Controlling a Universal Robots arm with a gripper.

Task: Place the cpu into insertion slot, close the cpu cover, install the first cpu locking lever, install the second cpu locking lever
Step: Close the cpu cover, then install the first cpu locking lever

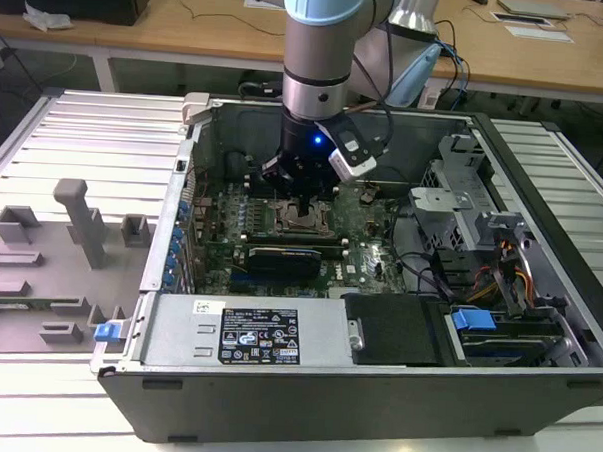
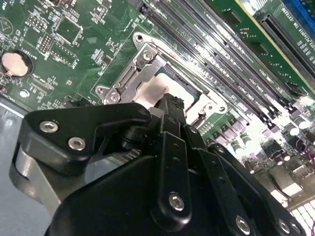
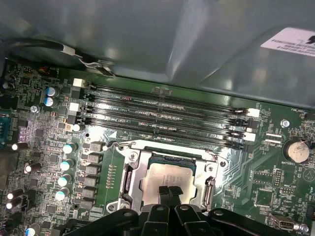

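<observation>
Open on the ribbed grey bench [image 1: 76,126], the computer case [image 1: 324,402] has my gripper [image 3: 170,189] reaching down to its motherboard [image 3: 275,162], fingers shut tip to tip with nothing between them. Directly under the fingertips the cpu [image 3: 165,174] sits flat in its socket, and the cpu cover [image 3: 132,172] appears to lie down around it, framing the fingers, so I judge the first two steps done. Whether either locking lever is latched I cannot tell, so I count both as left.
</observation>
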